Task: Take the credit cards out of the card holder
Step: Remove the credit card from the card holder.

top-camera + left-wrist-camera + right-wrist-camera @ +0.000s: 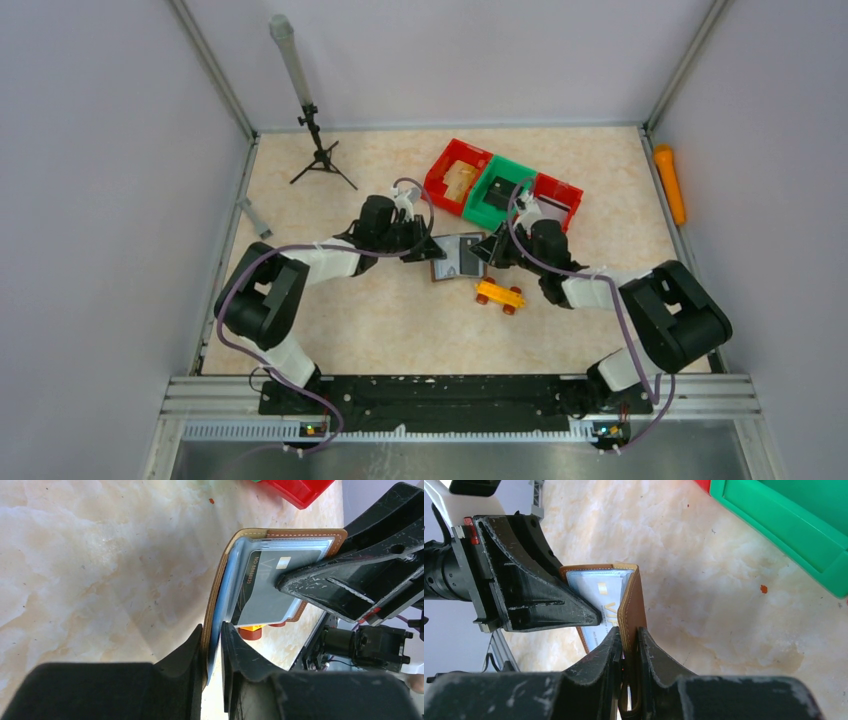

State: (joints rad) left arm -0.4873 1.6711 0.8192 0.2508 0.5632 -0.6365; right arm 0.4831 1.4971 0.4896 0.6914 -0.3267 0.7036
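Note:
The brown card holder (457, 256) hangs open between my two grippers, just above the table. My left gripper (214, 642) is shut on one flap, with brown leather and blue lining between its jaws. My right gripper (628, 642) is shut on the other brown flap (631, 600). In the left wrist view a dark grey credit card (265, 597) with a number and a chip sits in a clear inner pocket, and the right gripper's fingers (340, 585) lie partly over it. In the right wrist view a pale blue card (596, 592) shows in the pocket behind the left gripper's fingers (549, 605).
An orange toy car (499, 294) sits just in front of the holder. A red bin (455, 172), a green bin (497, 190) and another red bin (556, 197) stand behind it. A small tripod (320, 150) is at the back left. An orange object (670, 183) lies along the right wall.

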